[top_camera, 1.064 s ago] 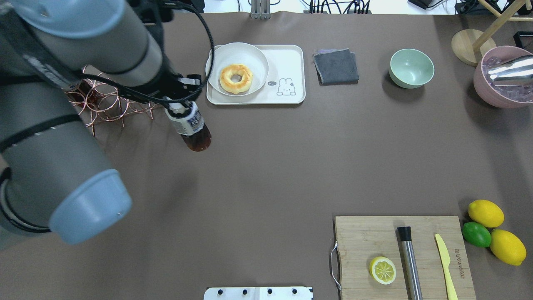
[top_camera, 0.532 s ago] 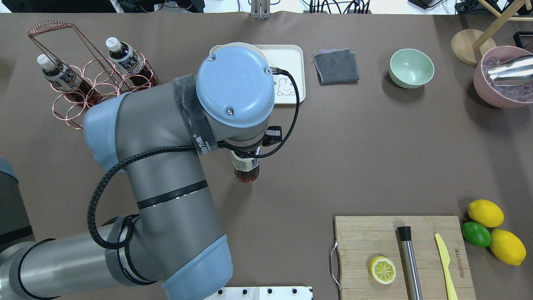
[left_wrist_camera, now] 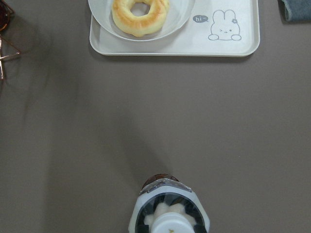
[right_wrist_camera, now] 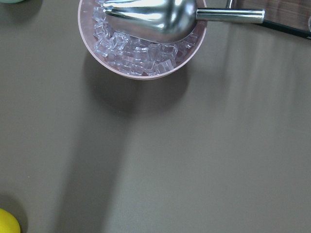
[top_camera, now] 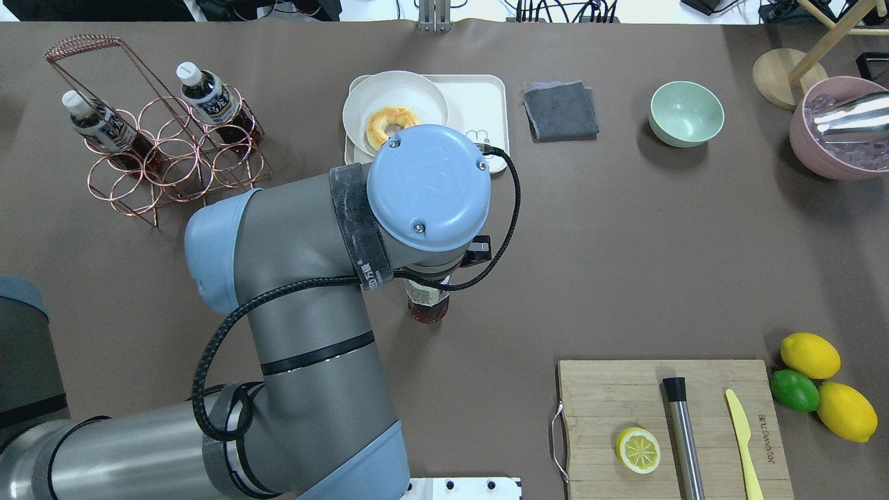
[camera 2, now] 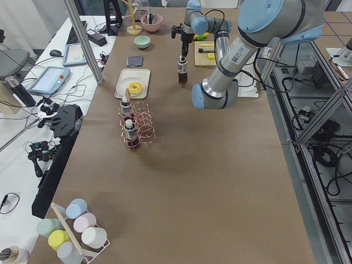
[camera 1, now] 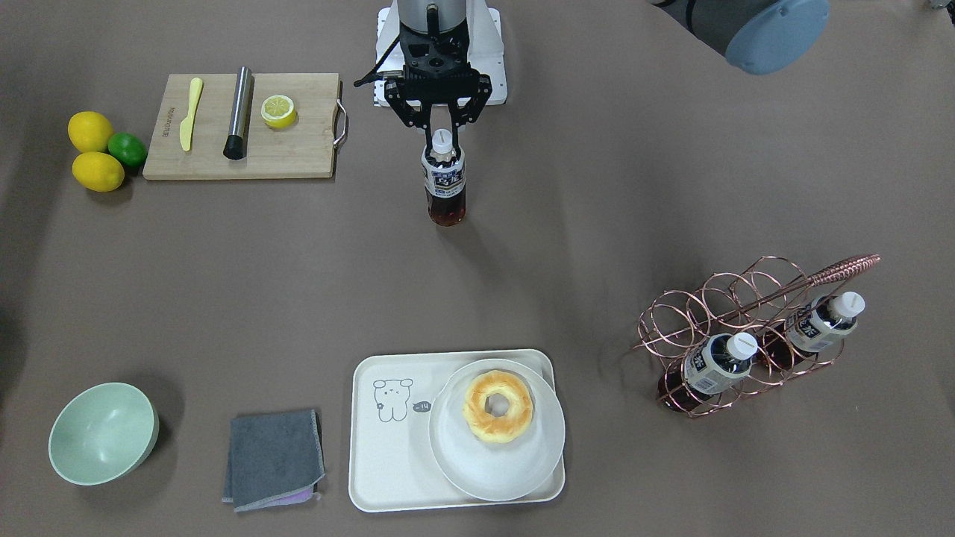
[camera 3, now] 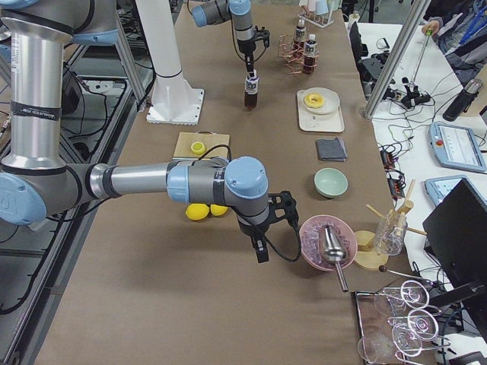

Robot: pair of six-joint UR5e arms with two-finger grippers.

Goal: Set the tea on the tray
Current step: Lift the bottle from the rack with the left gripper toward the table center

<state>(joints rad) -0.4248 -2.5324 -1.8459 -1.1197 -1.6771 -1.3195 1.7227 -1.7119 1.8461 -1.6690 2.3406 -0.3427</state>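
My left gripper [camera 1: 442, 139] is shut on the white cap of a tea bottle [camera 1: 445, 185] and holds it upright over the brown table, near the robot's base. The bottle also shows in the overhead view [top_camera: 428, 307] and the left wrist view [left_wrist_camera: 169, 209]. The cream tray [camera 1: 388, 455] lies well beyond it; its bear end is bare [left_wrist_camera: 233, 43]. A round plate [camera 1: 477, 470] with a doughnut [camera 1: 498, 406] covers the tray's other end. My right gripper [camera 3: 259, 251] hangs beside a pink ice bowl [camera 3: 327, 243]; I cannot tell if it is open or shut.
A copper wire rack [top_camera: 173, 163] holds two more tea bottles [top_camera: 104, 125] [top_camera: 208, 90]. A grey cloth [camera 1: 274, 456] and green bowl [camera 1: 103, 432] lie beside the tray. A cutting board [camera 1: 298, 160], lemons and a lime [camera 1: 127, 149] sit near the robot.
My left arm has carried the tea bottle away from the rack, rightward and toward the robot's side of the table. The tray, plate and right arm have not moved.
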